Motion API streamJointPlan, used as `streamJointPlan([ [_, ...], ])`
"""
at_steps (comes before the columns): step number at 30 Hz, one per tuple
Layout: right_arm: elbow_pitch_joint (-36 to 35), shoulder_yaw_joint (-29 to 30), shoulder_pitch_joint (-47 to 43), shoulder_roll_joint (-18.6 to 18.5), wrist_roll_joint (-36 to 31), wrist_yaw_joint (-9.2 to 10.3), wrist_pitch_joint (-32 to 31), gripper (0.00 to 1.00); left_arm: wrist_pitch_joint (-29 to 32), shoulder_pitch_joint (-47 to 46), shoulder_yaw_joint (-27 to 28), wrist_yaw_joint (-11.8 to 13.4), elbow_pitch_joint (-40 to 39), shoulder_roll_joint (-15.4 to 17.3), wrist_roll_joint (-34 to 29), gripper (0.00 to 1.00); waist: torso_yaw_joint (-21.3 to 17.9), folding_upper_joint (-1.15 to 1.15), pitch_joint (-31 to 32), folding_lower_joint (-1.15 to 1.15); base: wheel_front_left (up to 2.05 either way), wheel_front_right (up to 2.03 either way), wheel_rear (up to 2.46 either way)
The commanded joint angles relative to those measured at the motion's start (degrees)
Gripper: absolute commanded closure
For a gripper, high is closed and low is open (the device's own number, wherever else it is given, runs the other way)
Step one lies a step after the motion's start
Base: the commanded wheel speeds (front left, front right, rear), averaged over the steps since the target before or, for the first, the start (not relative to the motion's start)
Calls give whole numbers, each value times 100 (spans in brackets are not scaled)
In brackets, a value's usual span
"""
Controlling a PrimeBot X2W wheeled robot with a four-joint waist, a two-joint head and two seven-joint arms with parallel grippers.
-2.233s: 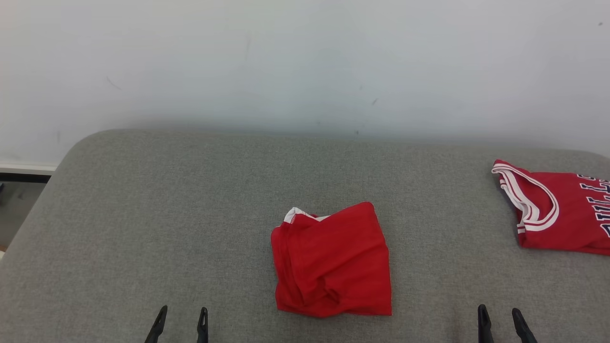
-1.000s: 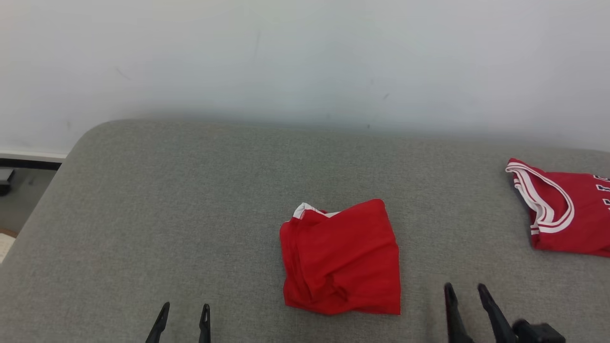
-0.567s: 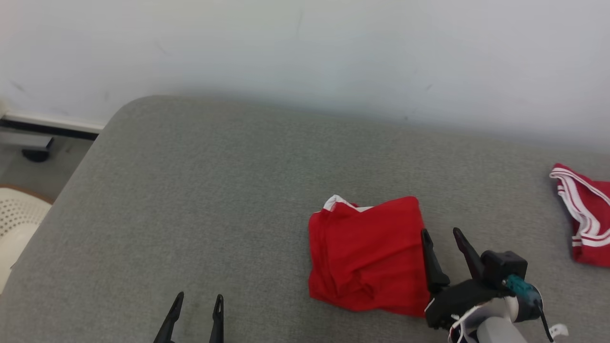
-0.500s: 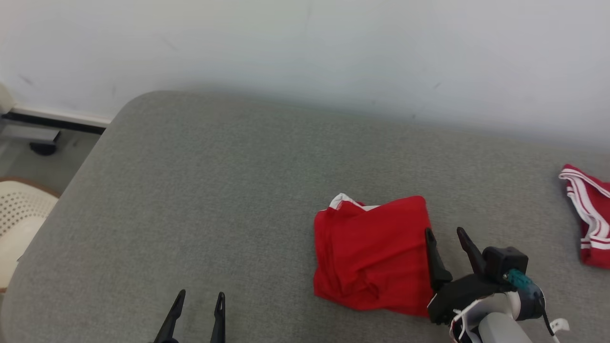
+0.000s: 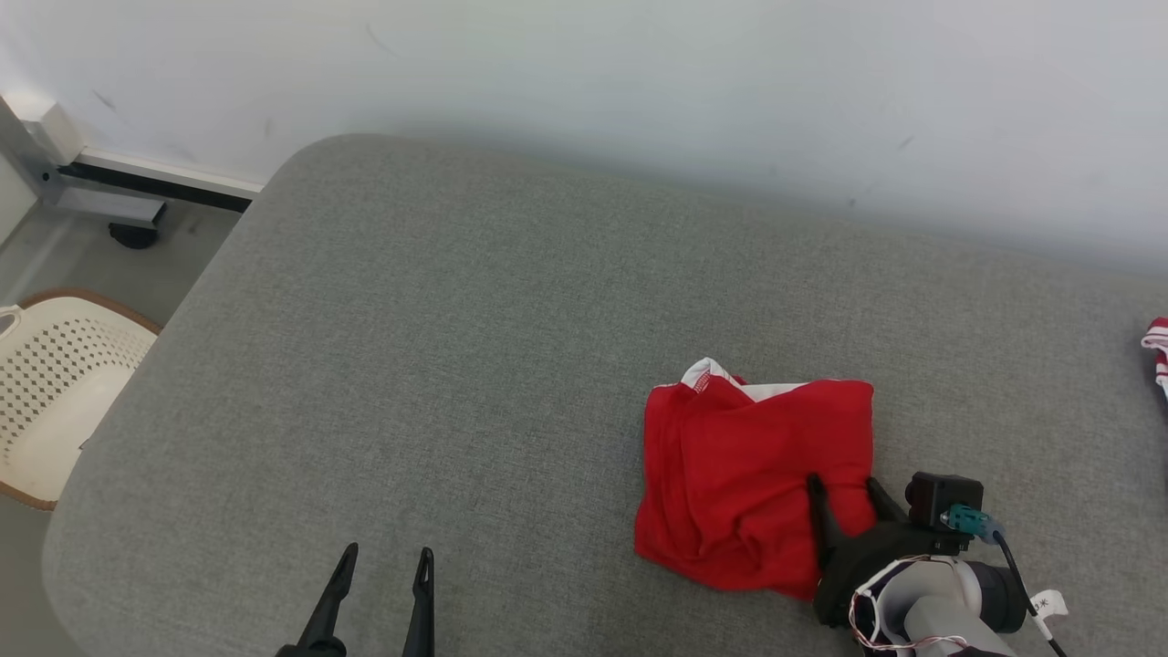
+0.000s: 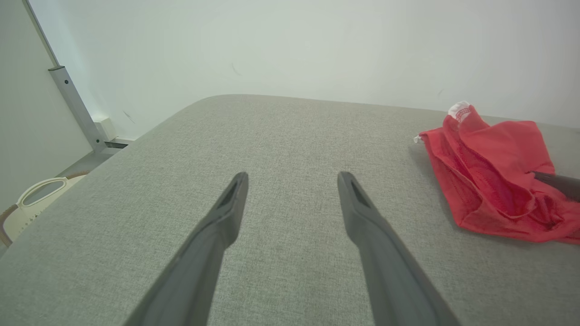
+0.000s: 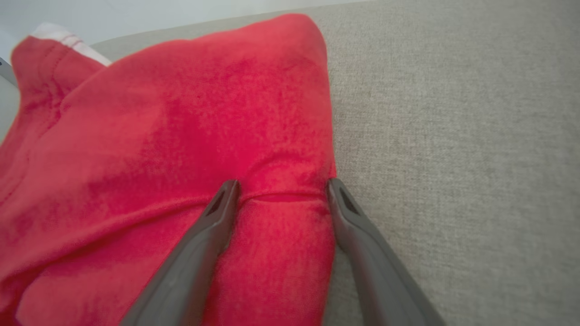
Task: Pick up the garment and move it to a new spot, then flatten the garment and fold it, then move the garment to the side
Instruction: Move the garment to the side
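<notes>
Where the floor shows at the far left, a cream perforated laundry basket (image 5: 64,356) sits beside the grey fabric-covered tabletop (image 5: 456,319), with a grey metal post (image 6: 77,108) against the white wall behind it. Next along, the left gripper (image 5: 388,551) hovers low over bare grey cloth at the near edge, well apart from the garment, its jaws spread wide with nothing between them. Right of the middle, toward the near side, lies the red garment (image 5: 748,456), crumpled into a rough square with a white-trimmed band poking out at its far corner. The right gripper (image 5: 841,481) is down on the garment's near right corner. Its jaws are open, one finger on the red cloth and the other at the cloth's right edge, with a raised ridge of fabric bunched between them but not pinched. At the far right edge, a scrap of another red piece with white stripes (image 5: 1157,351) peeks in.
</notes>
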State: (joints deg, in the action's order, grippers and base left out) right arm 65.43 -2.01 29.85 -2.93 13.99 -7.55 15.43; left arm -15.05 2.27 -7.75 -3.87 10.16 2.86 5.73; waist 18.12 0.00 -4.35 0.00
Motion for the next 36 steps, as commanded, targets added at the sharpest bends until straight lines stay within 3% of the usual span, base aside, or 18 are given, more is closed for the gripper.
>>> streamJointPlan([
  [1,230,-44,-62,8,74,12,-58,0,-18,-52,-22,22,8,4,26,0,-20,0,26,0,0,0,0],
  [14,52,422,-215,-5,-384,13,-44,0,-18,65,5,4,-21,5,21,0,-146,0,91,0,0,0,0],
  [21,542,-411,-38,40,717,11,-274,0,-18,-46,-37,-35,41,5,37,0,-41,0,87,0,0,0,0],
  [22,546,-558,-34,48,924,11,-334,33,-18,-50,-33,-42,45,5,38,0,-27,0,87,0,0,0,0],
  [23,539,-716,-39,57,1079,4,-373,78,-18,-45,-30,-47,51,5,39,0,-12,0,92,0,0,0,0],
  [24,517,-859,-36,68,1208,-2,-386,100,-18,-35,-23,-48,55,5,41,0,-4,0,92,0,0,0,0],
  [28,469,-1202,110,41,1462,-2,-209,100,-18,25,43,-9,51,4,79,0,-41,0,95,0,0,0,0],
  [36,239,-1365,562,-257,1024,-1,-23,100,-18,56,79,30,8,4,238,0,-328,0,78,0,0,0,0],
])
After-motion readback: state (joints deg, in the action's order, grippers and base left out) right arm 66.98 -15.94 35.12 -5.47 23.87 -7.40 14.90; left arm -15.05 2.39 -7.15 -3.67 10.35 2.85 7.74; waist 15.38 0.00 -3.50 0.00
